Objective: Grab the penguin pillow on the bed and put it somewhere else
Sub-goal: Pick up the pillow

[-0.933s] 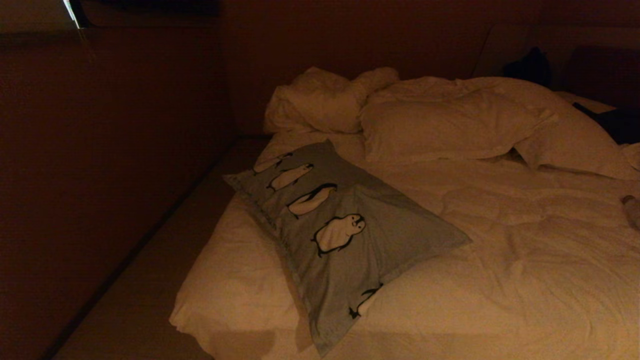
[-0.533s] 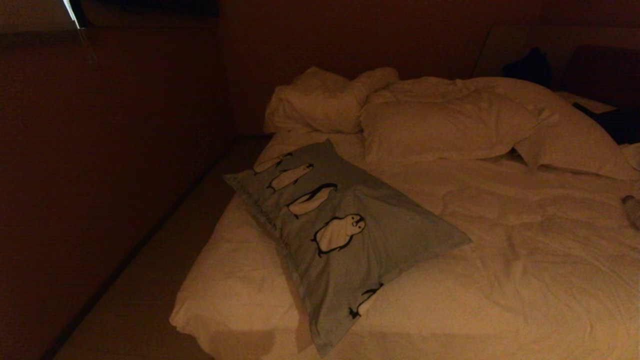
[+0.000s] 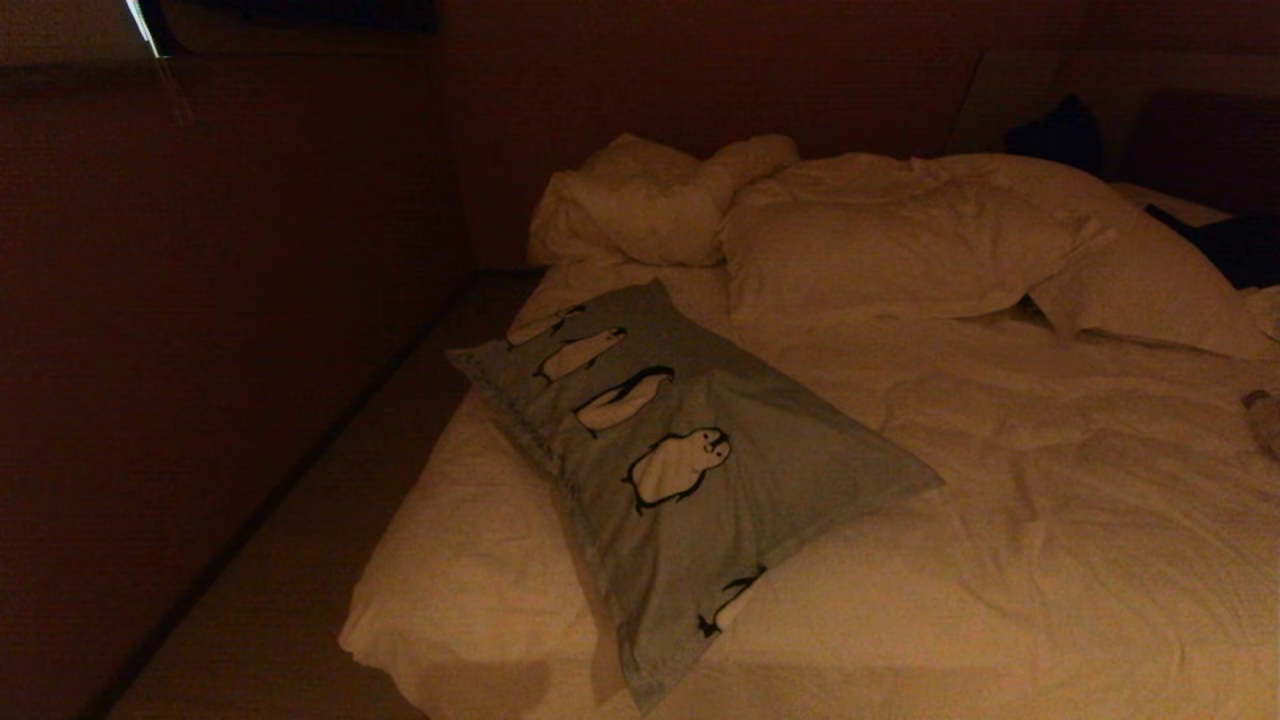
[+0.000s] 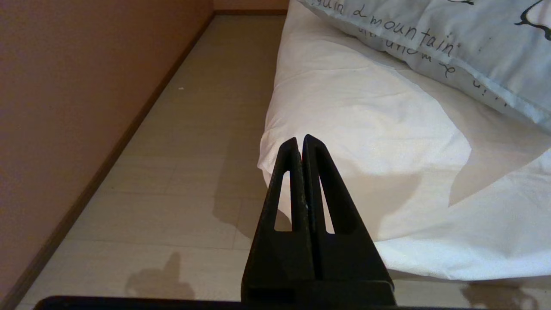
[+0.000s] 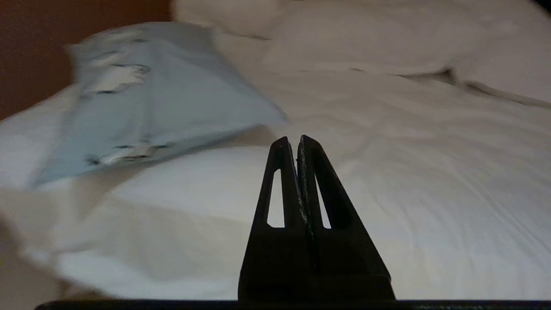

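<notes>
- Pillow [image 3: 680, 470] lies flat on the bed's [image 3: 1050, 520] near left corner, long axis diagonal, its near corner overhanging the edge.
- Left gripper [image 4: 300, 143], jaws pressed together, sits low beside that corner, judged nearer.
- Right gripper [image 5: 292, 143], likewise closed, faces mid-bed; pillow lies to its left.

Dim room, warm orange light. Dark reddish-brown wall [image 3: 200, 350] runs along left side. Strip of pale plank floor [image 3: 300, 560] lies between wall and mattress edge, with darker baseboard [image 4: 90, 185] at wall's foot. Back wall [image 3: 700, 90] same dark tone. Small bright glint [image 3: 140, 25] at top left corner. Dark bundle [image 3: 1060, 130] sits at far right, against back wall. Another dark item [image 3: 1235, 245] lies near far right edge. Small greyish object [image 3: 1265, 420] at right edge, too cut off to identify.
</notes>
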Available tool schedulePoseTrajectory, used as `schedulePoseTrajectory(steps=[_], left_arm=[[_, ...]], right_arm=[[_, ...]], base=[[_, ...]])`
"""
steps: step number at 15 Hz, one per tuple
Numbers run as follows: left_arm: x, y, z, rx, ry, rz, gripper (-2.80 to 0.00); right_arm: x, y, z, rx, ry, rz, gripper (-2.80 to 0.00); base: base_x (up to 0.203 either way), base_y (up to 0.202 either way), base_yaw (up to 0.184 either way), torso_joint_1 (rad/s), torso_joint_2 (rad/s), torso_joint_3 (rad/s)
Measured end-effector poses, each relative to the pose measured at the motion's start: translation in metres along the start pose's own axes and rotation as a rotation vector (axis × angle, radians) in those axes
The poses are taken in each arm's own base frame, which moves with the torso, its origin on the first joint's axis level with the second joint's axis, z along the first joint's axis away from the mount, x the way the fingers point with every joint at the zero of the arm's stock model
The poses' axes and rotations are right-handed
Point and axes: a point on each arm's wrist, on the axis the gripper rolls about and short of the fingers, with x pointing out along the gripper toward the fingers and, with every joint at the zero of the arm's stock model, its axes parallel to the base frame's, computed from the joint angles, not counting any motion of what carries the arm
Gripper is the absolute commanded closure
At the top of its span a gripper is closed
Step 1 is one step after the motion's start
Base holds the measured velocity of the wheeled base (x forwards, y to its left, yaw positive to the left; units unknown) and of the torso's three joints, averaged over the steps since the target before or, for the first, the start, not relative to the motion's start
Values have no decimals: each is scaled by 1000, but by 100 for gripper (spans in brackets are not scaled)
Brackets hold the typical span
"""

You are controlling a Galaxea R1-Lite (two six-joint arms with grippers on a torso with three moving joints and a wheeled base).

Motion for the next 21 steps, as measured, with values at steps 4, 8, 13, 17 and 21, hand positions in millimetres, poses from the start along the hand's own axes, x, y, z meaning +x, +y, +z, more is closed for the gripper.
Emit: schedulePoseTrajectory(steps=[4,8,13,17,21], left_arm=[[0,0,0,0,0,0,0],[0,0,0,0,0,-1,0],[0,0,0,0,0,0,0],[0,0,0,0,0,0,0],[0,0,0,0,0,0,0]], right_arm=[[41,-7,37,32,142,77,0],[111,-18,55,93,292,128,0],[203,-24,84,175,295,189,0],[277,-12,82,219,337,261,0],[345,14,60,229,412,321,0]], base=[[0,0,0,0,0,0],[0,0,0,0,0,0],[0,0,0,0,0,0],[0,0,0,0,0,0],[0,0,0,0,0,0]])
